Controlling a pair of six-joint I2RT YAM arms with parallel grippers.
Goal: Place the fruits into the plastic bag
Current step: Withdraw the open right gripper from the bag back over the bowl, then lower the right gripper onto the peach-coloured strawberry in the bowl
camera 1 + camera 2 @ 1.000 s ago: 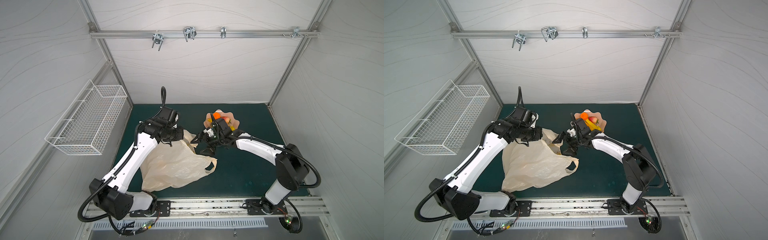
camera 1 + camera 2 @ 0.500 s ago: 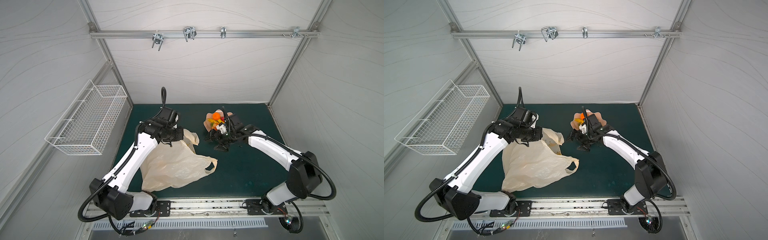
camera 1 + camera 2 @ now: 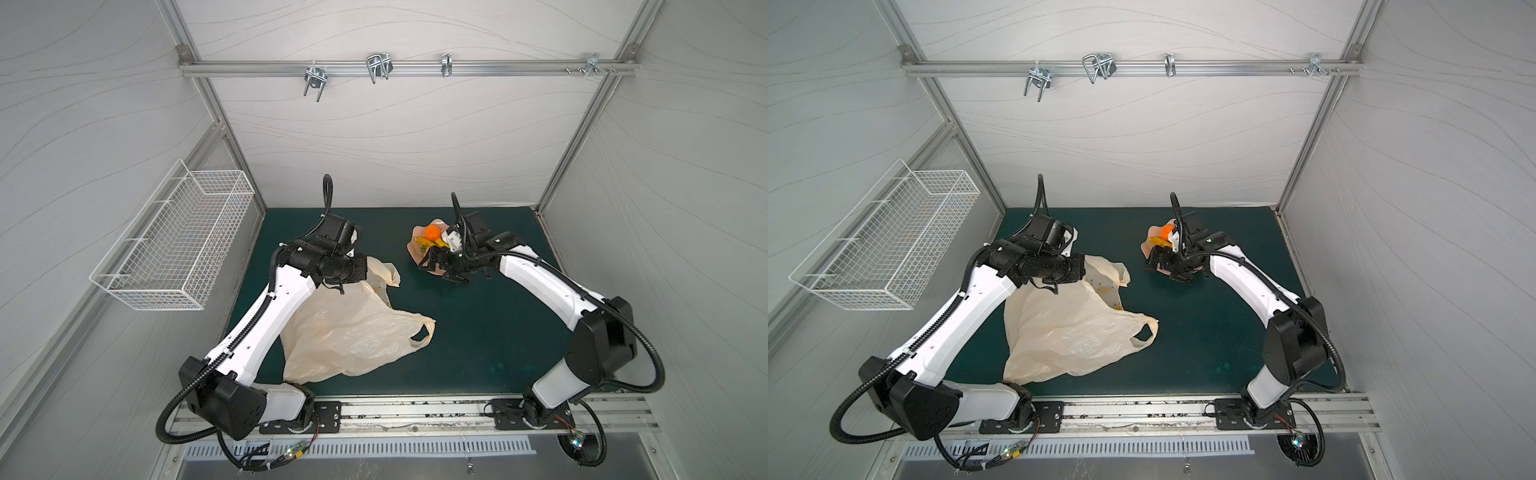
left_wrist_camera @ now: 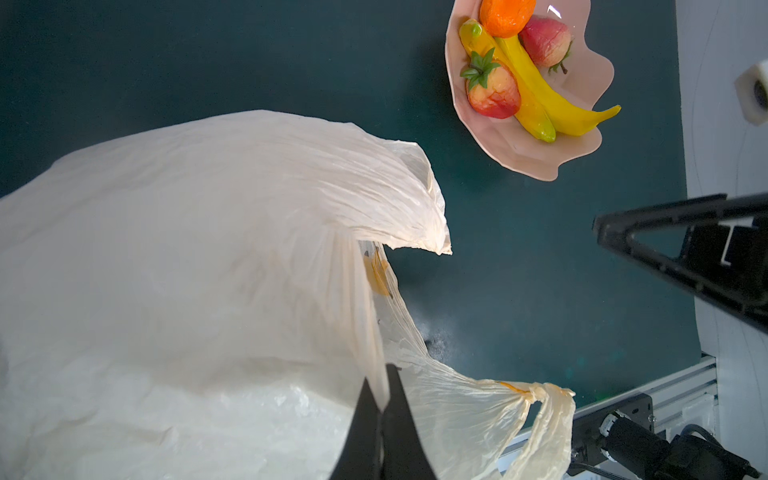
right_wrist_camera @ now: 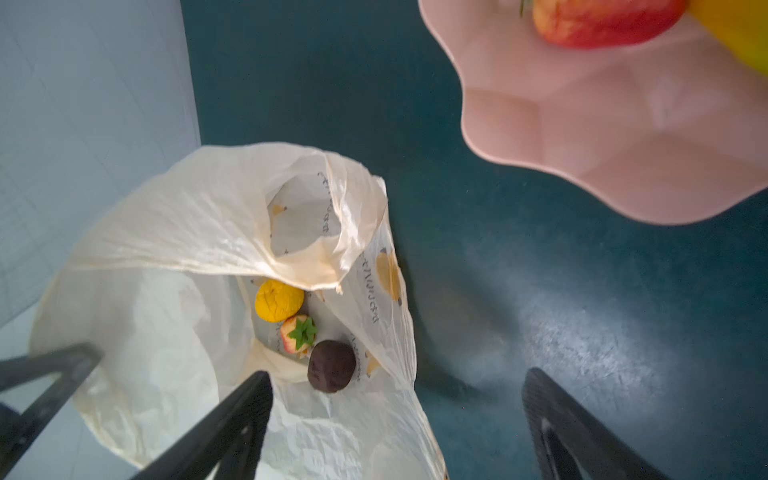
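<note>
Likely light, smooth, roll-prone toy fruits (image 4: 494, 93) are sitting in the pink scalloped bowl (image 4: 536, 166); pinching a yellow banana (image 4: 540, 89) mid-body is looking easiest, though the bowl's raised rim is crowding it. Right claw (image 5: 397, 374) is hovering just beside the bowl, spread wide and empty. Left claw (image 4: 382, 399) is clamping the rim of the floppy thin cream plastic bag (image 3: 353, 332) near the bowl.

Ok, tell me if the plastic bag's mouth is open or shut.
Open. The left gripper, shut on the plastic bag, holds its rim up; the right wrist view shows a yellow fruit, strawberry and dark ball inside.
</note>
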